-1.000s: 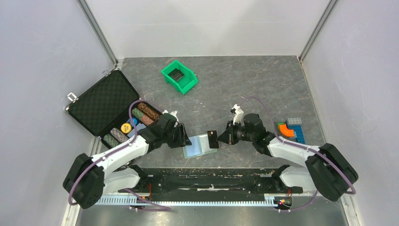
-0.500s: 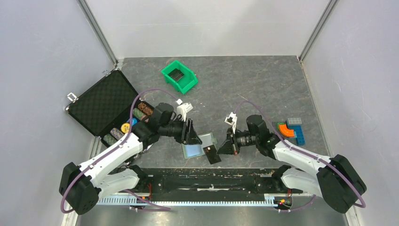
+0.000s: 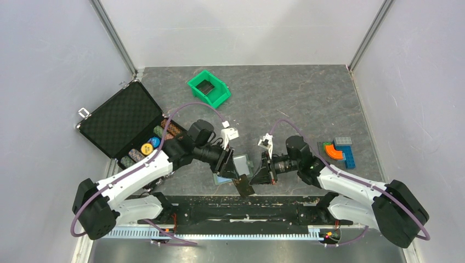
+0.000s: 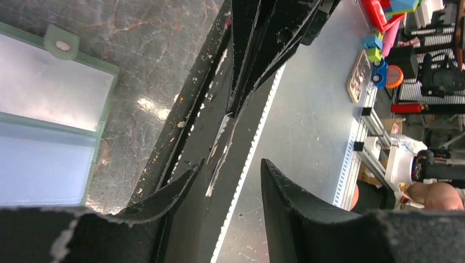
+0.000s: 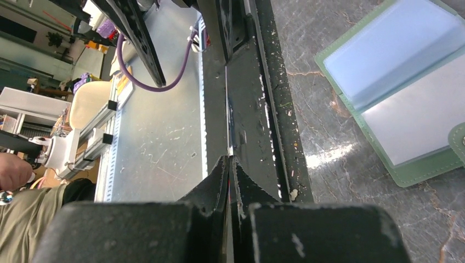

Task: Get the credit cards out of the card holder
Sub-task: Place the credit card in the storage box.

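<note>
We see the right end effector [image 5: 229,163] pinched fully closed on a thin dark rectangular plastic credit card [image 3: 243,185]. It holds the card edge-on over the near rim of the grey marbled worktop [image 3: 307,98], at 5 o'clock from the pale grey-green bifold card holder [image 4: 55,93]. That holder lies spread open and flat on the worktop, light blue inner panel up, while the left end effector [image 4: 231,164] hovers over it with its 2 fingers well apart, gripping nothing.
</note>
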`<state>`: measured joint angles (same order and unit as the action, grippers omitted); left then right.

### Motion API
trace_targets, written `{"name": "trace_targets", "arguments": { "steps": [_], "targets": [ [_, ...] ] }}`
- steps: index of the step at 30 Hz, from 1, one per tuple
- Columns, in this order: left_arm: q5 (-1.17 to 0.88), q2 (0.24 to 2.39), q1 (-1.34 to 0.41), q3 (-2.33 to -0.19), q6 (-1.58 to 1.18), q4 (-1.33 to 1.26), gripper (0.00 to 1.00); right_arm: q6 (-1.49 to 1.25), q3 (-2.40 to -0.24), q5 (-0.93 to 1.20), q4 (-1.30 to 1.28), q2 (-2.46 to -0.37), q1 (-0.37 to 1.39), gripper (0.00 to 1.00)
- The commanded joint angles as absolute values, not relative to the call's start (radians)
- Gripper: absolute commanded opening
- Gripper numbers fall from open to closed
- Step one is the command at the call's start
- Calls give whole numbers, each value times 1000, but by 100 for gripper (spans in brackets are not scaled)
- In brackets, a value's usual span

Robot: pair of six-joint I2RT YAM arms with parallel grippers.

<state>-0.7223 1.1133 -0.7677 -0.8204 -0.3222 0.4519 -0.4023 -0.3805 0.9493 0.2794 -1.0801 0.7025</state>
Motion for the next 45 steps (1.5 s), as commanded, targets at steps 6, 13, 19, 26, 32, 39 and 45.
{"name": "trace_targets", "arguments": {
  "steps": [6,13,19,26,32,39,45],
  "targets": [
    [-767,1156,-792,-856,-236,463,45,-484,-356,986,436,-1078,726,0],
    [-775,1180,-795,-867,-233,452,45,-495,-350,982,461,-1091,747,0],
    [-764,1170,-795,-865,-227,453,48,-497,-342,975,466,-1091,751,0],
    [-783,1172,-796,-856,-225,453,43,-515,-338,969,491,-1093,752,0],
    [-815,1171,-804,-864,-224,453,31,-533,-340,973,517,-1091,752,0],
    [-798,1168,-804,-868,-232,453,2,-552,-342,965,537,-1098,752,1],
    [-642,1161,-799,-889,-295,470,2,-497,-352,827,440,-1046,728,43]
  ]
}}
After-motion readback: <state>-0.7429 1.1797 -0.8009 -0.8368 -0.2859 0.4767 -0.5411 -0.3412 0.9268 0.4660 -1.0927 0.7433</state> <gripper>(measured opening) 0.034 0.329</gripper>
